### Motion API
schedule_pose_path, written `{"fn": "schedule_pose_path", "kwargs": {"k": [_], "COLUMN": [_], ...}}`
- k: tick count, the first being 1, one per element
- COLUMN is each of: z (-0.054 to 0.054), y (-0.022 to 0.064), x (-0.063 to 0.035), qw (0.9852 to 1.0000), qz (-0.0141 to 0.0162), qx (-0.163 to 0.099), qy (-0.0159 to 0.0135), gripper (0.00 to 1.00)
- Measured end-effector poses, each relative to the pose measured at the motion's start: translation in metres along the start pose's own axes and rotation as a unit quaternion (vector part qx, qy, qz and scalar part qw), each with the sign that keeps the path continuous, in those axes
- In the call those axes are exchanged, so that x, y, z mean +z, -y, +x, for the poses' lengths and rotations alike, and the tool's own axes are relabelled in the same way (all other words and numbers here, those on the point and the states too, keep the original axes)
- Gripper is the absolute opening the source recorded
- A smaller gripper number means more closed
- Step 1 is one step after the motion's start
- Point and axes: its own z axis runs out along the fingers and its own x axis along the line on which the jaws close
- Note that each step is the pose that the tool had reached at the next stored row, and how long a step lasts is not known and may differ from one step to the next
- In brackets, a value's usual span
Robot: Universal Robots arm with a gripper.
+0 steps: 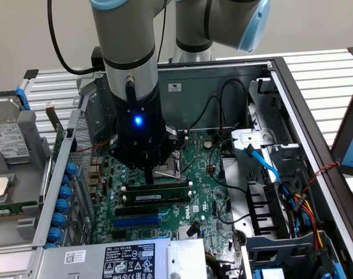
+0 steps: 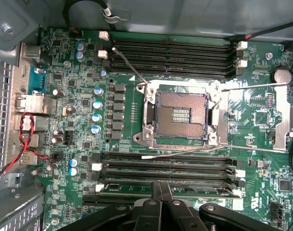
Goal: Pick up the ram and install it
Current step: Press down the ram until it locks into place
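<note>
The pincer (image 1: 148,174) hangs low over the motherboard (image 1: 194,203) inside the open computer case (image 1: 292,87), its tip just above the bank of memory slots. In the wrist view its fingers (image 2: 161,202) stand pressed together in a narrow wedge, with nothing visibly between them. The ram (image 1: 156,188), a long dark-green stick, sits on edge just beyond the empty slot row directly under the pincer, lying parallel to the other slots; the stick has a pale label (image 1: 148,198) and lies on the side away from the CPU socket. The print on that label is too small to read. A black expansion slot comes next, then the blue one, farther from the socket again. The CPU socket (image 2: 180,114) lies open, its metal frame and lever bare, between two banks of black memory slots (image 2: 170,50) in the wrist view. A red and black wire pair (image 2: 26,139) runs near the rear ports. In the exterior view, a power supply label (image 1: 127,258) shows rows of certification marks, illegible here. A hard drive (image 1: 8,142) rests beside the case on the exterior view's left.
</note>
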Motion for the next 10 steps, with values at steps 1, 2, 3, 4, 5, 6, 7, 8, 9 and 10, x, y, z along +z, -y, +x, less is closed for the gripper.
{"fn": "schedule_pose_path", "kwargs": {"k": [1,2,3,4,5,6,7,8,9,10], "z": [0.0,0.0,0.0,-0.001,-0.001,-0.001,-0.001,-0.001,-0.001,-0.002], "y": [0.0001,0.0004,0.0005,0.001,0.0016,0.0022,0.003,0.0036,0.0038,0.0038], "x": [-0.0003,-0.0022,-0.0062,-0.0107,-0.0153,-0.0196,-0.0204,-0.0203,-0.0204,-0.0203], "qw": [1.0,1.0,1.0,1.0,1.0,1.0,1.0,1.0,1.0,1.0], "qz": [0.0,0.0001,0.0,0.0,-0.0001,0.0,0.0,-0.0001,-0.0001,0.0002], "qx": [0.0,0.0,0.0,0.0,0.0,0.0,0.0,-0.001,-0.003,-0.007], "qy": [-0.0001,-0.0001,-0.0002,-0.0002,-0.0003,-0.0005,-0.0005,-0.0004,-0.0007,-0.0015], "gripper": [0.11,0.11,0.11,0.11,0.11,0.11,0.11,0.11,0.11,0.11]}}
